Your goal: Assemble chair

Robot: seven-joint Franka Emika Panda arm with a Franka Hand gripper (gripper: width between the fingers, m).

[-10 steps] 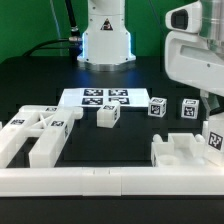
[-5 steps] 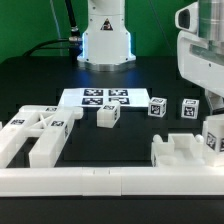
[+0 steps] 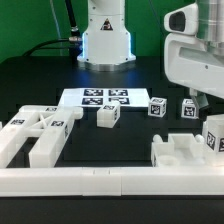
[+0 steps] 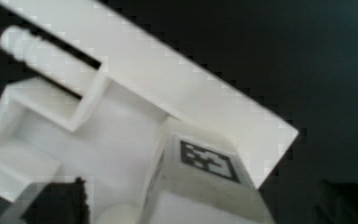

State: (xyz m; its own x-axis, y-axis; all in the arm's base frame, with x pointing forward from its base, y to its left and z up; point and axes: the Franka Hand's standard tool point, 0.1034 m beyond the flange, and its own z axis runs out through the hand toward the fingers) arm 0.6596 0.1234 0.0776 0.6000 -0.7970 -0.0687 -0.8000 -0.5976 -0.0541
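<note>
- Three small white cubes (image 3: 157,107) are sitting well apart on the matte black tabletop (image 3: 30,85). Each is glossy, hard-edged plastic and is showing a black-and-white square tag.
- Flat and paper-thin, the marker board (image 3: 105,97) is lying behind the cubes, printed with a block of similar square patterns. None of these patterns is forming readable letters or words.
- At the exterior view's left, a cluster of chair parts (image 3: 35,135) is lying in a touching heap of glossy white bars and slabs. Several of them are carrying small tags on their upper faces.
- At the exterior view's right, the seat block (image 3: 178,155) is resting just behind the long white rail (image 3: 100,182). It is a chunky white shape with stepped notches along its top.
- A tagged white block (image 3: 213,135) is standing upright at the seat block's far right end, directly under the arm's white housing (image 3: 190,55).
- In the wrist view, that block's tag (image 4: 208,160) is showing blurred beside a smooth flat slab (image 4: 176,80). A ridged round peg (image 4: 39,45) and a square open frame (image 4: 43,110) are showing there too.
- The pincer (image 4: 202,198) is hanging with its dark fingers (image 4: 60,197) spread wide on either side of the tagged block, gripping nothing.
</note>
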